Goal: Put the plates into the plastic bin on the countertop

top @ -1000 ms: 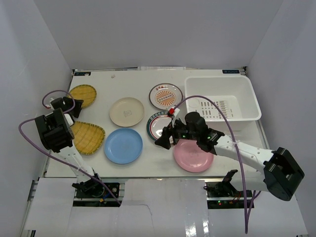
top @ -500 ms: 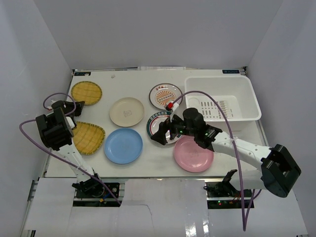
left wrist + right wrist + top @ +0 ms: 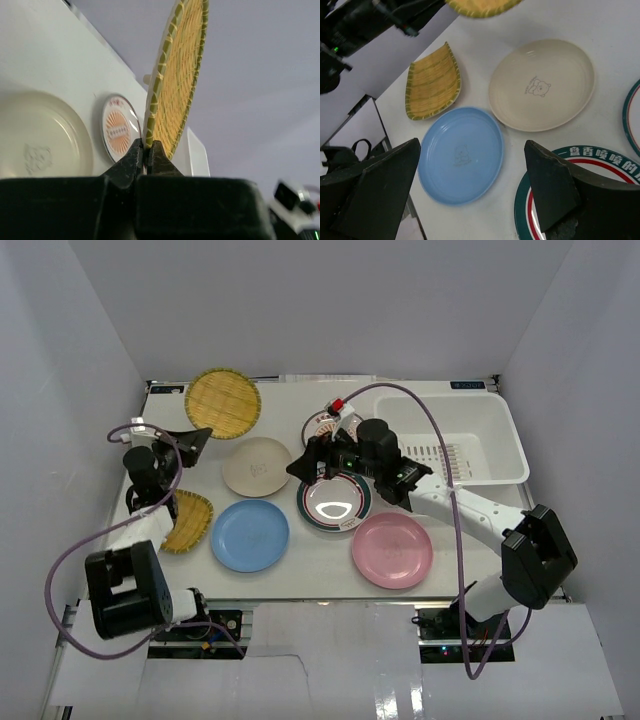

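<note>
My left gripper (image 3: 196, 437) is shut on the rim of the round yellow woven plate (image 3: 222, 403) and holds it nearly flat above the back left of the countertop (image 3: 300, 565). In the left wrist view the jaws pinch that plate (image 3: 177, 75) at its lower rim. My right gripper (image 3: 303, 462) hangs open and empty between the cream plate (image 3: 257, 466) and the green-rimmed plate (image 3: 334, 504). The blue plate (image 3: 460, 155) lies to the front left of the right gripper (image 3: 472, 145). The pink plate (image 3: 392, 550) lies front right. The right arm partly covers the orange-sunburst plate (image 3: 322, 425). The plastic bin (image 3: 497, 430) stands back right.
A leaf-shaped yellow woven dish (image 3: 187, 520) lies at the left edge beside the blue plate (image 3: 250, 535). A slotted white insert (image 3: 440, 458) lies in the bin. White walls close in the table on three sides. Purple cables loop from both arms.
My left gripper shut on the round yellow plate and lifted it up and back. My right arm swung from over the pink plate to the back left.
</note>
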Robot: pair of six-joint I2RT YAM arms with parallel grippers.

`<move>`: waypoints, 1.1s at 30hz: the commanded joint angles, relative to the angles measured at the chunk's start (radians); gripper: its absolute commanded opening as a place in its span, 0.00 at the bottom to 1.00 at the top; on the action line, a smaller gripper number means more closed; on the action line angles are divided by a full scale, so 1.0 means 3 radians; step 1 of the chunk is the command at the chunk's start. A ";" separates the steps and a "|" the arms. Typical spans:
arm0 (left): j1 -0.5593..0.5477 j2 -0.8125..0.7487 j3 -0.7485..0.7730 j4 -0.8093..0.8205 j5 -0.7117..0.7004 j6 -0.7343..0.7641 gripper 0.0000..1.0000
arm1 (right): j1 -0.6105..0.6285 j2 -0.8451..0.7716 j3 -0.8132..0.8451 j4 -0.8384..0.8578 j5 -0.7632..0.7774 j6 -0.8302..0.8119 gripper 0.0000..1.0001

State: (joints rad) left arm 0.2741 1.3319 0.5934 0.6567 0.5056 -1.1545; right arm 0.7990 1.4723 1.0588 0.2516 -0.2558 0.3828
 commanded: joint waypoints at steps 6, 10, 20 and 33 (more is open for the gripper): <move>-0.0295 -0.0988 -0.0454 -0.0731 0.0727 0.0238 0.00 | -0.0393 0.0103 0.0280 0.0087 0.0173 0.0243 0.90; -0.0448 -0.1187 -0.0572 -0.0737 0.1055 0.0279 0.00 | -0.0521 0.0119 0.0188 0.0087 0.0010 0.0263 0.91; -0.0724 -0.1085 -0.0643 -0.0609 0.1382 0.0387 0.00 | -0.0526 0.0160 -0.0078 0.0225 -0.0503 0.0299 0.92; -0.0837 -0.1167 -0.0439 -0.0880 0.1781 0.0668 0.49 | -0.0689 -0.0004 -0.0006 0.0348 -0.0742 0.0396 0.08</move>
State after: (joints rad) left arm 0.0353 1.0245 0.4065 0.3630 0.9474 -0.9768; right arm 0.6243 1.5059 1.0248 0.3244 -0.4412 0.5171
